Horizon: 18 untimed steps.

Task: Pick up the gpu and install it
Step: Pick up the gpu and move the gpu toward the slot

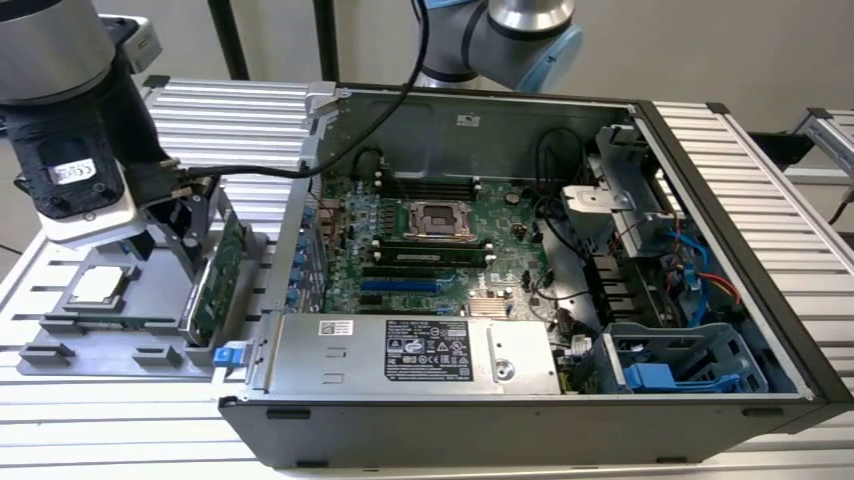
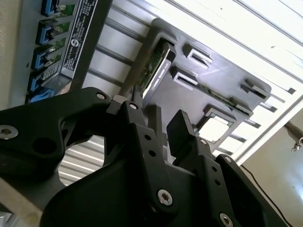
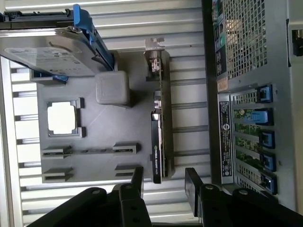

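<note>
Counter: silver ribbed aluminium slats running under everything. Two things sit directly on it. The grey parts tray lies flat on the slats at the exterior view's left and has moulded slots and pockets. The open computer case has black walls and lies on its side, open face up, just beside the tray toward the exterior view's right. First wrist view shows a narrow strip of bare slats between tray and case. More bare slats along the exterior view's lower edge.

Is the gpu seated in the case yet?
No: the gpu stands on edge in the grey tray, outside the case; gripper open.
</note>
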Each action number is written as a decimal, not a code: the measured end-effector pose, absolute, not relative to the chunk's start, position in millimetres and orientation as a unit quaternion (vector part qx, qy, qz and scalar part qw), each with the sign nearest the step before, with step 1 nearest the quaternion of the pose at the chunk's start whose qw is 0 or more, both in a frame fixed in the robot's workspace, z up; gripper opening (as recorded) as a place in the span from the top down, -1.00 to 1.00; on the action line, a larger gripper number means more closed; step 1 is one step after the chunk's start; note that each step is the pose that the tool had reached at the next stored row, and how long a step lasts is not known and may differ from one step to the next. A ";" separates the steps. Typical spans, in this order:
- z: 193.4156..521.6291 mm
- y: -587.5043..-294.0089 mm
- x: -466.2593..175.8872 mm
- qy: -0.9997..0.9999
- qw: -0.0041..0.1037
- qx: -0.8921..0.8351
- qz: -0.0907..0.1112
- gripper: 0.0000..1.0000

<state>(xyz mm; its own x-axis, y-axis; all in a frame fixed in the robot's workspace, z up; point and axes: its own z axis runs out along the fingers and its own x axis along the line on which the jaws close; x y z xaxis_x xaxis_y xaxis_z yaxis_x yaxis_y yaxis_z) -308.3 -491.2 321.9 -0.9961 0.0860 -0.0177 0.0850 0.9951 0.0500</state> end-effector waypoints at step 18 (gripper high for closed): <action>305.5 -491.2 -307.3 0.999 0.010 0.043 0.025 -1.00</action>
<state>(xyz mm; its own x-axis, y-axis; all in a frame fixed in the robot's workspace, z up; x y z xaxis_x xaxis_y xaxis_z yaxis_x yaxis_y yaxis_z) -307.3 -491.2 305.5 -0.9961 0.0860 -0.0176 0.0850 0.9951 0.0499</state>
